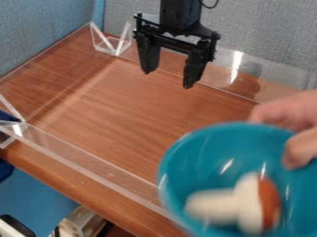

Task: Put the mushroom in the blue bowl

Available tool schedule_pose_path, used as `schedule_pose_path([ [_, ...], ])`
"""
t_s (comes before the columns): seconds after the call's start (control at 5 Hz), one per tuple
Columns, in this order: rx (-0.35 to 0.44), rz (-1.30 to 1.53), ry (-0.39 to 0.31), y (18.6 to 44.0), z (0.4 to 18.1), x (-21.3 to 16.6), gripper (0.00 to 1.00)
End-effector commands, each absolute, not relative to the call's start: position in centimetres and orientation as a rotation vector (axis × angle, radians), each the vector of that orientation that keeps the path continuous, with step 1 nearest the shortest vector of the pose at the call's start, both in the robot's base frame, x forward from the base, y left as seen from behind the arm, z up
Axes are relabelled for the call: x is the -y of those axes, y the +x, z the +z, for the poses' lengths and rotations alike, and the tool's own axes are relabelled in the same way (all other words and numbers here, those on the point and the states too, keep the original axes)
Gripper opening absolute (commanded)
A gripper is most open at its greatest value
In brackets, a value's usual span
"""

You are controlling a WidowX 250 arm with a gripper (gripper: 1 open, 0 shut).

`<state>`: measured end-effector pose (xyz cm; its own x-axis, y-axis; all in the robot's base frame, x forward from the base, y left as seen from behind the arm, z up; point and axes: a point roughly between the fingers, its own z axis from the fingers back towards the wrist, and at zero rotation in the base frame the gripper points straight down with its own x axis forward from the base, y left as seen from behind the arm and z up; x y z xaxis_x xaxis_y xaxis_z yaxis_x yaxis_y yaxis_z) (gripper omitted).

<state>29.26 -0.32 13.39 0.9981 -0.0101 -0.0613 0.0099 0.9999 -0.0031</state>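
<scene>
Fingers spread wide, empty, above the wooden table.

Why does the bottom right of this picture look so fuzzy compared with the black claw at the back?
In the camera view, the blue bowl, the mushroom and a hand sit close to the lens and blur; the gripper is sharper, and soft glare streaks the wooden table.

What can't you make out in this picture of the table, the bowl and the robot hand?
- Blue bowl: camera view, its lower right part is cut off by the frame edges.
- Mushroom: blurred, so the cap's detail is unclear.
- Person's hand: blurred and cut by the right edge; its grip on the bowl is unclear.
- Robot hand: open; the arm above is cut off.
</scene>
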Motion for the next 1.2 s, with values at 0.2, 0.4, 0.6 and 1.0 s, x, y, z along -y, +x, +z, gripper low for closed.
schedule_pose_path([
  [0.2,-0.094,-0.011,-0.003,29.0,11.9,-0.1,1.00],
  [0.4,-0.102,-0.047,0.000,29.2,11.2,-0.7,1.00],
  [0.6,-0.109,-0.009,-0.004,29.3,10.4,-0.7,1.00],
  [1.0,-0.110,0.053,-0.009,30.2,8.4,0.2,1.00],
])
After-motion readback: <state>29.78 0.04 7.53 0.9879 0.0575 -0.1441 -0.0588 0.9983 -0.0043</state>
